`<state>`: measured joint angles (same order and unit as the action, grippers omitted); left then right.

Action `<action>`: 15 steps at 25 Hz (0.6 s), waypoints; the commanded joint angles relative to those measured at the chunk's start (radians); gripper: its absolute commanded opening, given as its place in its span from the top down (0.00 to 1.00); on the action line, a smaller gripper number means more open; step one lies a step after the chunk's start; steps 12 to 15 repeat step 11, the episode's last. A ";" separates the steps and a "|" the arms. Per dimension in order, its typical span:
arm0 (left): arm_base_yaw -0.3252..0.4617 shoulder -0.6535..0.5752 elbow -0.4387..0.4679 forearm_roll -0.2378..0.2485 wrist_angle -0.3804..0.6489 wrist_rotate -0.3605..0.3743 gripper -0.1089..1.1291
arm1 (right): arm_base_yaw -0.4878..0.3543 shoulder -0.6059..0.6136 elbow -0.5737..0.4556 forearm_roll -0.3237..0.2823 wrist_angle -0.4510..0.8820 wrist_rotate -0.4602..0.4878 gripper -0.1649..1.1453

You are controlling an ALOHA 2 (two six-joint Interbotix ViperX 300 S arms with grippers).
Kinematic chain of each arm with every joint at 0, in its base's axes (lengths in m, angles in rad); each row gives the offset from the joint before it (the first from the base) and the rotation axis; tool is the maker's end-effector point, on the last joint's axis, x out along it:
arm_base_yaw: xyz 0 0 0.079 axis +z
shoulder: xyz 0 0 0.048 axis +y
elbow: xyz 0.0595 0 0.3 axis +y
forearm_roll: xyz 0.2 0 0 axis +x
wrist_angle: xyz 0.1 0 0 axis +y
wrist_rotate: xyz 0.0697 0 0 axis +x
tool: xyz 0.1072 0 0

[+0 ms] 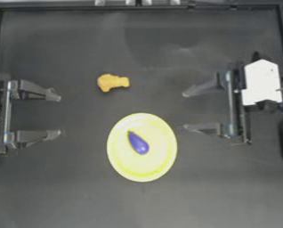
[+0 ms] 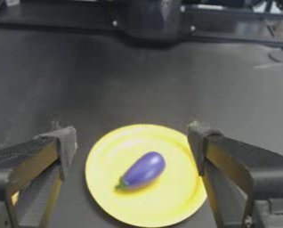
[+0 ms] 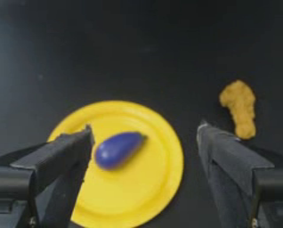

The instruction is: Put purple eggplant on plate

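Dark table (image 1: 60, 187), purple eggplant (image 1: 137, 143) on plate (image 1: 162, 167)

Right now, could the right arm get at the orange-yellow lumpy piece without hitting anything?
Probably yes. The right gripper is open, and only bare table lies between it and the orange-yellow lumpy piece. The plate holding the purple eggplant sits off to the side.
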<state>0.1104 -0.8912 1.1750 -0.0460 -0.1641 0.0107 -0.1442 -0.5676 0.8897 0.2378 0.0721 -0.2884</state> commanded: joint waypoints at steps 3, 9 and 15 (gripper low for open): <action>0.000 0.002 -0.025 0.002 -0.005 0.002 0.08 | 0.000 -0.067 0.035 0.021 -0.040 0.000 0.12; 0.000 0.000 -0.025 0.005 -0.005 0.002 0.08 | 0.000 -0.110 0.086 0.038 -0.075 0.000 0.12; 0.000 0.000 -0.026 0.005 -0.005 0.002 0.08 | 0.000 -0.121 0.095 0.048 -0.078 0.000 0.12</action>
